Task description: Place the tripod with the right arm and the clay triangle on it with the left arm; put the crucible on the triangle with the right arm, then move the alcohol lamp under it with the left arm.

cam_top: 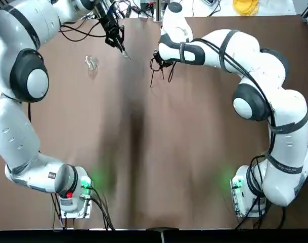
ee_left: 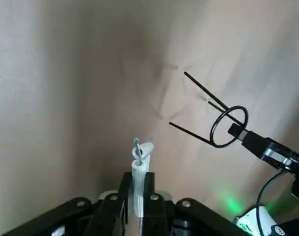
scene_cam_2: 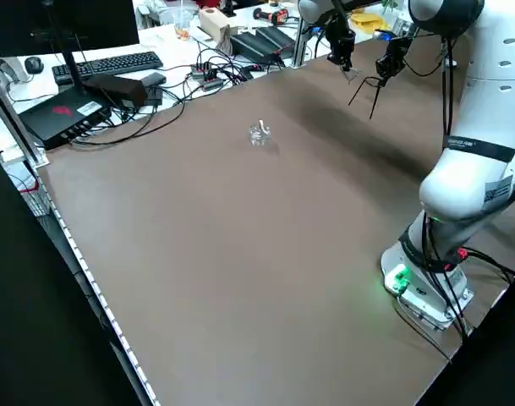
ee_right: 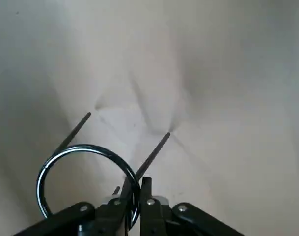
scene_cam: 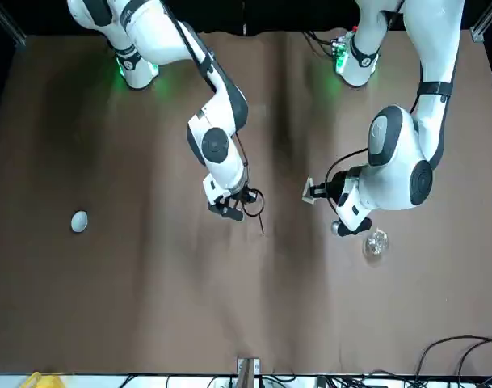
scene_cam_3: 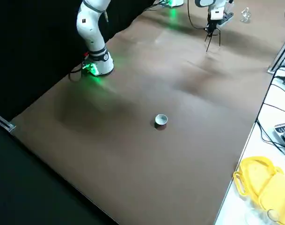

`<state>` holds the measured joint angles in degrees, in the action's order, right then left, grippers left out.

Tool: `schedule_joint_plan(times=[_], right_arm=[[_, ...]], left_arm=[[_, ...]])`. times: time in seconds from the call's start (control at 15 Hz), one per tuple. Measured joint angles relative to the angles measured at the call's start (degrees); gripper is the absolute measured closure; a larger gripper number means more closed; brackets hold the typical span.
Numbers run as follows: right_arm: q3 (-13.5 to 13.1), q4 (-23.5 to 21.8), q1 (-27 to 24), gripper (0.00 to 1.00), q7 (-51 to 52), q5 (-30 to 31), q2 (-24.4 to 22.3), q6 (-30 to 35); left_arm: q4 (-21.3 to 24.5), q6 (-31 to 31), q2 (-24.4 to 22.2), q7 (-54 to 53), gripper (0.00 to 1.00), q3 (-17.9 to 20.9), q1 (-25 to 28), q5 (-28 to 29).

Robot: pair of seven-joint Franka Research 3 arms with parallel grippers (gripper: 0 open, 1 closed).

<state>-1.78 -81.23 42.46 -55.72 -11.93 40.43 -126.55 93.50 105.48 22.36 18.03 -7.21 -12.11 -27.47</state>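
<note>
A: We see the tripod (ee_right: 85, 182), thin black wire ring with straight legs, at the table's far middle.
B: The right gripper (ee_right: 132, 194) pinches its ring, jaws nearly closed.
A: The left gripper (ee_left: 138, 189) is clamped on the white clay triangle (ee_left: 141, 164), held edge-on just beside the tripod.
B: We see the alcohol lamp (cam_top: 91, 63) nearby.

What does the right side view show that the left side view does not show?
Only the right side view shows the whole crucible, alone on the table. Only the left side view shows the left gripper holding the clay triangle. Both show the right gripper holding the tripod by its ring, and the alcohol lamp.
</note>
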Motion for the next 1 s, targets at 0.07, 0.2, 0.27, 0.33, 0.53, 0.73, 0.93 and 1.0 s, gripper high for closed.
schedule_joint_plan(times=[0.07,0.2,0.27,0.33,0.53,0.73,0.93,1.0], right_arm=[[0.02,0.03,0.11,0.92,-1.82,0.01,0.00,0.21],[0.03,0.08,0.26,0.92,-3.97,0.01,0.00,0.60],[0.03,0.11,0.30,0.92,-5.00,0.01,0.00,0.73],[0.03,0.14,0.32,0.92,-5.86,0.01,0.00,0.83],[0.04,0.18,0.37,0.91,-6.73,0.01,0.01,0.89],[0.04,0.32,0.37,0.80,-6.82,0.02,0.02,0.89],[0.03,0.51,0.37,0.52,-6.82,0.05,0.02,0.82],[0.01,0.60,0.37,0.44,-6.82,0.07,0.02,0.82]], left_arm=[[-0.11,0.00,0.00,0.00,0.87,0.00,0.00,-0.93],[-0.50,0.01,0.00,0.00,0.87,0.00,0.01,-2.95],[-0.69,0.03,0.00,0.00,0.87,0.00,0.01,-3.76],[-0.83,0.05,0.00,0.00,0.87,0.00,0.01,-4.50],[-1.44,0.18,0.08,-0.21,0.87,0.00,0.02,-7.97],[-2.05,0.78,1.04,-0.42,0.87,0.00,-0.05,-9.26],[-2.29,2.87,2.38,-0.92,0.87,-0.03,-0.73,-9.34],[-2.35,3.62,2.74,-1.01,0.87,-0.04,-0.96,-9.34]])
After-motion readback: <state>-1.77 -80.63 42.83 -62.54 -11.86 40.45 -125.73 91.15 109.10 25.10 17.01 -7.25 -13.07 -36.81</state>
